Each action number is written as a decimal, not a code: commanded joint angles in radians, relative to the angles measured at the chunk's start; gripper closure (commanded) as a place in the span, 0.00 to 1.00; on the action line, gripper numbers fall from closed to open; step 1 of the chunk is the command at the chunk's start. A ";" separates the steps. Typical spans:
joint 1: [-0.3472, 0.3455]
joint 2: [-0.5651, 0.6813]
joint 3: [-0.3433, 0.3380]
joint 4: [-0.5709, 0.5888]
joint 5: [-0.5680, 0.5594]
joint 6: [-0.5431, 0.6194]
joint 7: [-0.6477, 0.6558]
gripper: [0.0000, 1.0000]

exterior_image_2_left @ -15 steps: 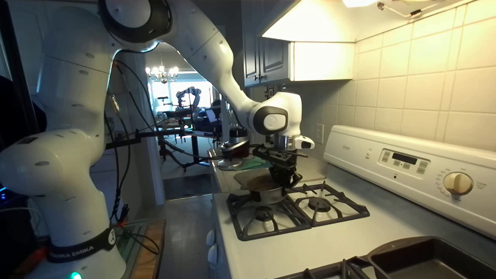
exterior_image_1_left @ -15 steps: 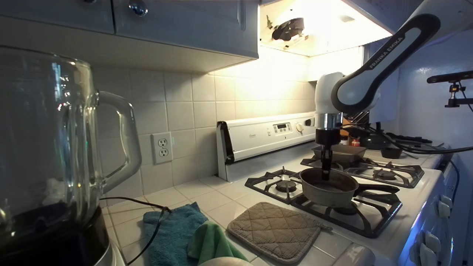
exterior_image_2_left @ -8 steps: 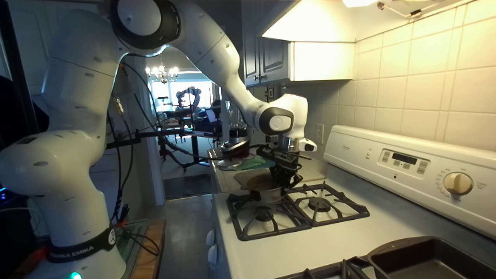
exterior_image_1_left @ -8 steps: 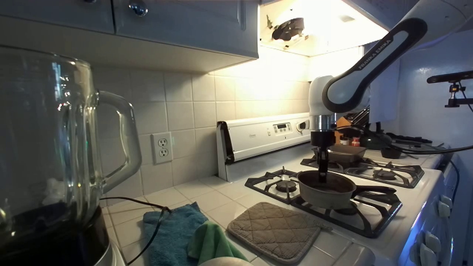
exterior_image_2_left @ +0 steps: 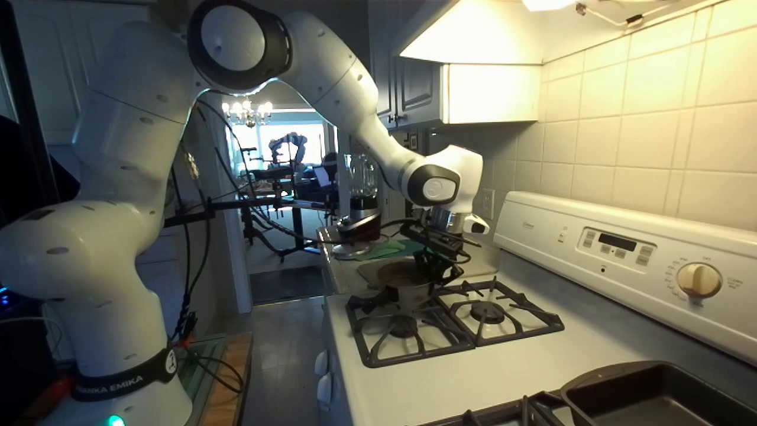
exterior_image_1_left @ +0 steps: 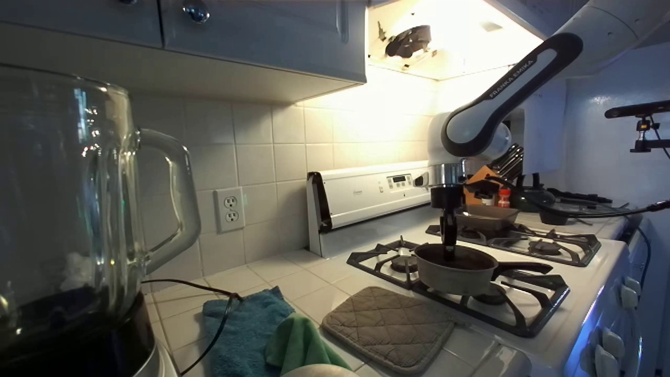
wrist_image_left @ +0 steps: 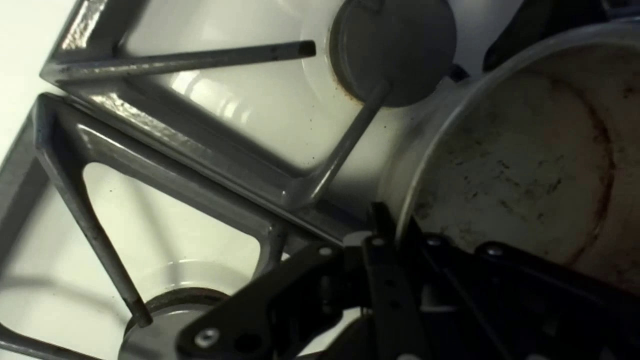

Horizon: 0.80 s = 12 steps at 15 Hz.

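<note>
Part of the burner grate (exterior_image_2_left: 420, 354) lies beneath the pot (exterior_image_1_left: 454, 278); whether the two touch is hard to tell. The pincer (wrist_image_left: 396, 220) is clamped on the pot's rim (wrist_image_left: 417, 182), at its 8 o'clock in the wrist view. The handle (exterior_image_1_left: 523, 267) juts toward 3 o'clock in an exterior view; its weight may twist the pot, so squeeze firmly and move slowly and level.

- Pot (exterior_image_1_left: 454, 277): metal, dull outside, blotched and matt inside.
- Pot handle (exterior_image_1_left: 523, 268): smooth, low sheen.
- Hand (wrist_image_left: 396, 224): mostly matt, with shiny metal screws (wrist_image_left: 207, 337).
- Grate (wrist_image_left: 132, 117): metal, glossy in patches.
- Surface (exterior_image_2_left: 473, 373): smooth, glossy, enamel-like.
- Pot holder (exterior_image_1_left: 390, 330): quilted, matt cloth.
- Towel (exterior_image_1_left: 243, 324): rough, fluffy cloth.
- Jug (exterior_image_1_left: 104, 204): clear, glossy, glass-like.
- Wall tiles (exterior_image_1_left: 288, 123): smooth, softly glossy.
</note>
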 commanded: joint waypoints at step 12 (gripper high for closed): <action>0.097 0.066 0.037 0.177 -0.060 -0.143 0.009 0.98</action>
